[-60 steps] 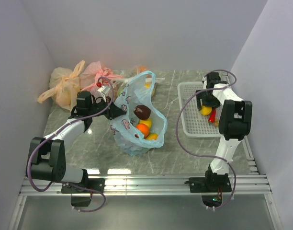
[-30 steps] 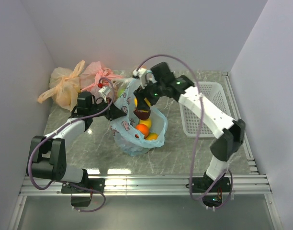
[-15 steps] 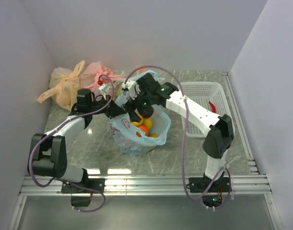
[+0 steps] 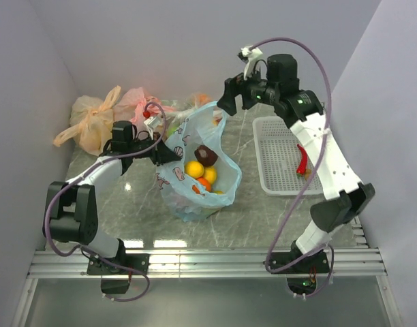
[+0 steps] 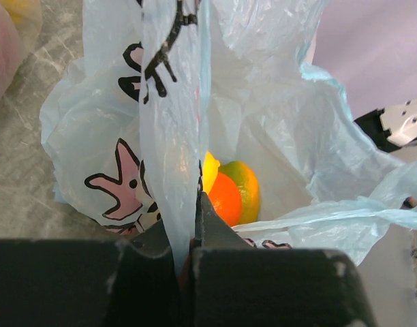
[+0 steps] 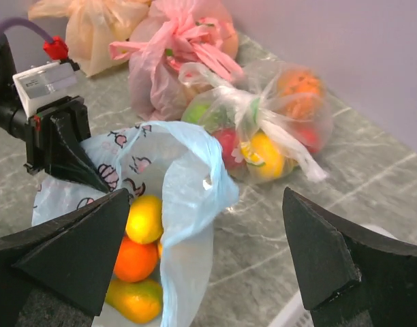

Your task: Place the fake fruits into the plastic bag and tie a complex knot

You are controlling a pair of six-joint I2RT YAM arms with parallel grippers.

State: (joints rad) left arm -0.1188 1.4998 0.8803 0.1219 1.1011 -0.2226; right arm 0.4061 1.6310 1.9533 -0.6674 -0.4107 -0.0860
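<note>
Top cam: fixed, high behind the arm bases, looks down and forward over the whole table (image 4: 127, 211) to the back wall. Left wrist cam: right up against the bag (image 5: 167, 136), looks past the left gripper (image 5: 195, 218) into the bag's mouth. Right wrist cam: high at back right, looks down-left between its own fingers (image 6: 65, 252), mid range. All three share the bag and the fruit (image 4: 195, 169) inside. Top and right wrist also share the left gripper and the tied bags (image 6: 174, 68).

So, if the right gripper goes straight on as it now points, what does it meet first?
Probably the raised rim of the plastic bag; the open right gripper faces it, though depth is unclear.
</note>
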